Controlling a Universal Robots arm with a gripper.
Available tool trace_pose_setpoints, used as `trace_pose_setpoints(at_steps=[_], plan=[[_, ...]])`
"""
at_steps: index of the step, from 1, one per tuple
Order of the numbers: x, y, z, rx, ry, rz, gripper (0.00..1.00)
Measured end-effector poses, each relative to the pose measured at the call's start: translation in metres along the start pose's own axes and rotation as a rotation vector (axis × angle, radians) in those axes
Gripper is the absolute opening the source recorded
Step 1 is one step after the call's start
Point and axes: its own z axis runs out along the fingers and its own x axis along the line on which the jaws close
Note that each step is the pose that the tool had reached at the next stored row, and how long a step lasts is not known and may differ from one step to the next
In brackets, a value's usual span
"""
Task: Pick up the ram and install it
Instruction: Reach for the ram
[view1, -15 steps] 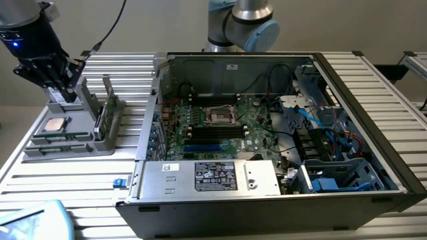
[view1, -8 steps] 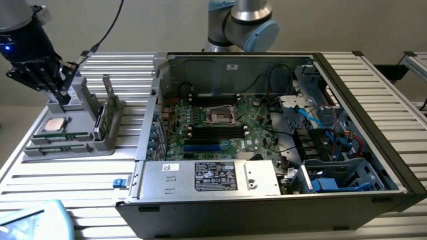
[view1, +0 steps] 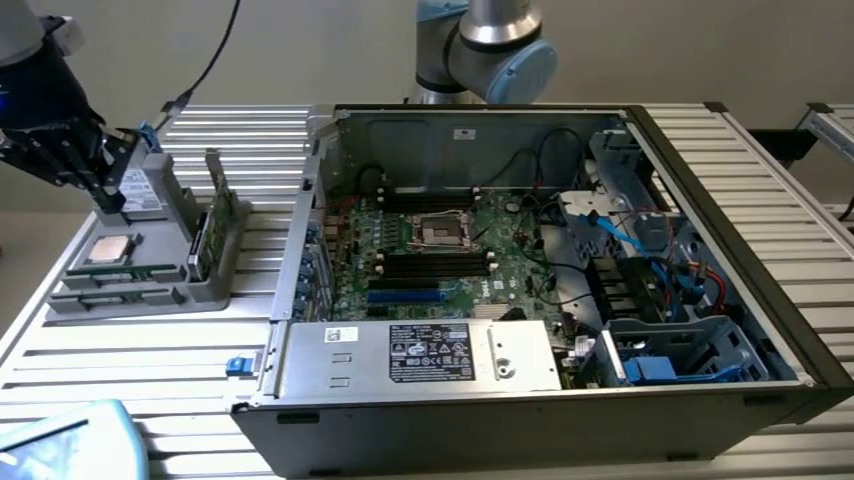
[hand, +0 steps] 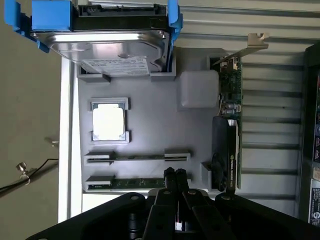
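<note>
**A:** Where is the ram?

**B:** The long, thin green circuit-board stick (hand: 135, 183) stands on edge in the outer slot of the grey plastic holding tray (hand: 150, 125), near the square silver CPU chip (hand: 108, 123). The tray sits on the ribbed metal tabletop (view1: 160, 350). The black-fingered tool (hand: 175, 173) hangs over one end of the stick, its jaws closed together with nothing between them. The tips don't touch the stick.

**A:** How will it handle?

**B:** Light and stiff, I'd judge, but thin and fragile, and the chips and contact edge shouldn't take pressure. The flat faces near the middle of the top edge look like the fair place to pinch.

**A:** Room to move?

**B:** It's tight at the tray. The upright green graphics card (hand: 232, 90) stands just beside the slot's end, and the silver hard drive in its blue bracket (hand: 120, 45) sits at the tray's far end. The open black computer case (view1: 534, 440) lies to the exterior view's right. Its wall rim, and the cables near the long black memory slots (view1: 434, 262), are the edges to mind.
</note>
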Motion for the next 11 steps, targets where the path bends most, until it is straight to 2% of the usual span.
trace_pose_setpoints(at_steps=[3, 6, 11], plan=[[0.0047, -0.0007, 0.0022, -0.0003, 0.0067, -0.004, 0.1], [0.0083, -0.0016, 0.005, -0.0007, 0.0185, -0.007, 0.1], [0.0105, -0.0061, 0.0103, -0.0018, 0.0515, -0.012, 0.1]])
